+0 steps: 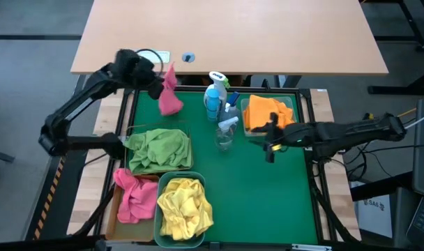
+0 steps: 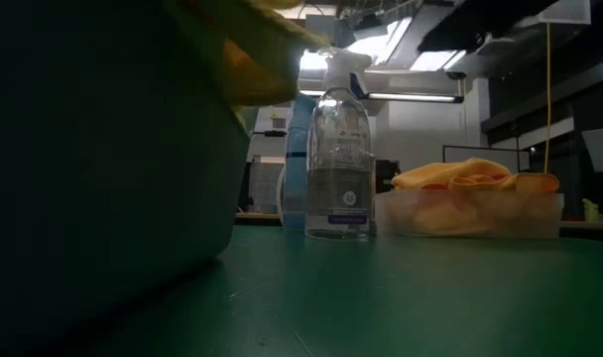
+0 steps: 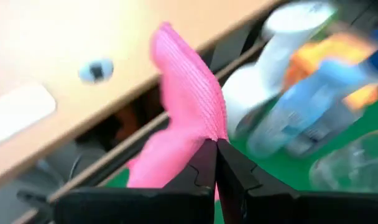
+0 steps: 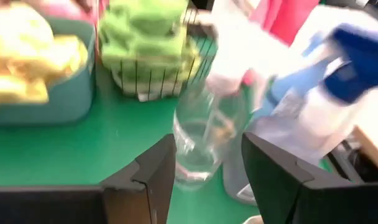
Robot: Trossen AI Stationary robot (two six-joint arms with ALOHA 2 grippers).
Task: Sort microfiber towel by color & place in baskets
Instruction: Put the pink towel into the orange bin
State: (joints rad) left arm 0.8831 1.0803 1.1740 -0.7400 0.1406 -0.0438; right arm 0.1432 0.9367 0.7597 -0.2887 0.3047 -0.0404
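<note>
The left gripper [image 1: 158,78] hangs over the far left corner of the green mat [image 1: 268,202], its 2 fingers [image 3: 229,177] pinched tight on the top edge of a pink microfiber towel [image 1: 170,96], which dangles free below them, clear of the mat. In the left wrist view the pink cloth rises from between the closed fingertips, with the pale wooden desk [image 1: 233,31] behind it.

The right gripper [image 1: 270,145] reaches in from the right edge to about the middle of the mat, just beside the clear plastic basket [image 1: 290,106] heaped with orange towels [image 1: 266,113]. Its fingers [image 4: 158,174] stand apart with nothing between them; a clear spray bottle [image 1: 226,132] stands just beyond them.

Along the left edge of the mat, the wire-mesh basket [image 1: 185,130] holds green towels [image 1: 158,149]. Nearer the front left corner, the amber-tan plastic basket [image 1: 113,216] holds pink towels [image 1: 137,196], and the teal plastic basket [image 1: 158,233] touching its side holds yellow towels [image 1: 185,206].

A blue spray bottle [image 1: 212,102] and a white spray bottle [image 1: 220,82] stand near the middle of the far edge, just beside the clear one. In the low view, the clear bottle stands upright between the teal wall and the orange-filled bin.
</note>
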